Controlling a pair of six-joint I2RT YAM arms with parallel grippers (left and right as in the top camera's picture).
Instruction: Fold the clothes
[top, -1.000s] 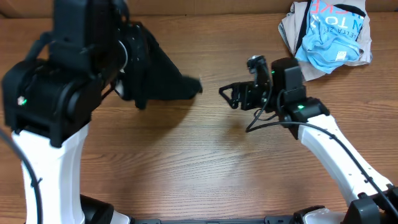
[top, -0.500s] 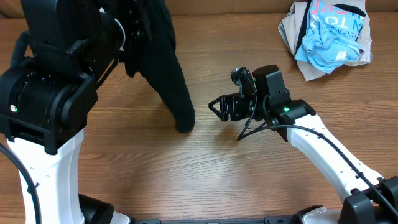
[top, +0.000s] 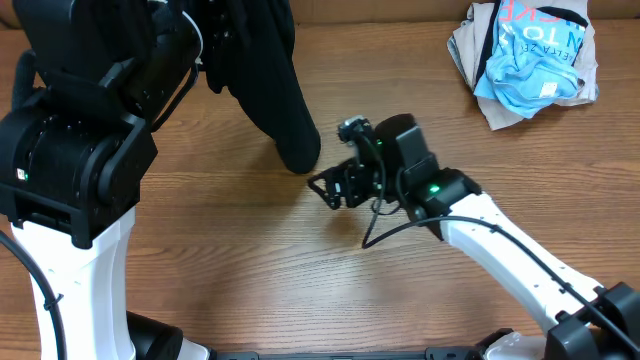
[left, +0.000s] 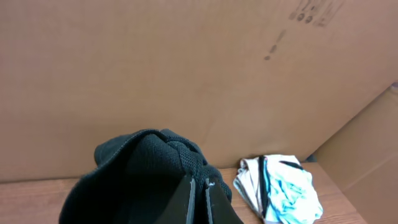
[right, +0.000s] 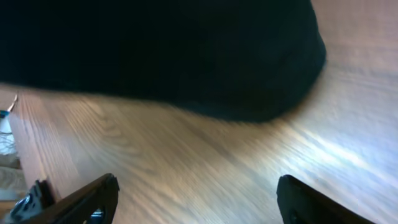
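The clothes (top: 280, 100), a long black garment, hang from the upper left of the overhead view, and the lower end hangs above the table. My left gripper (left: 199, 202) is shut on the clothes (left: 143, 177), which bunch around its fingers in the left wrist view. My right gripper (top: 330, 188) is open just below and right of the garment's lower end. In the right wrist view the black fabric (right: 161, 56) fills the top, apart from the wide-spread fingers (right: 81, 199), with bare wood between them.
A pile of light-blue and beige printed garments (top: 530, 60) lies at the far right corner, also seen in the left wrist view (left: 280, 190). A cardboard wall (left: 186, 68) stands behind the table. My left arm's black body (top: 80, 130) towers over the left side.
My left arm lifted the clothes so they hang down long. My right gripper moved left toward the garment's lower end and opened a little wider.
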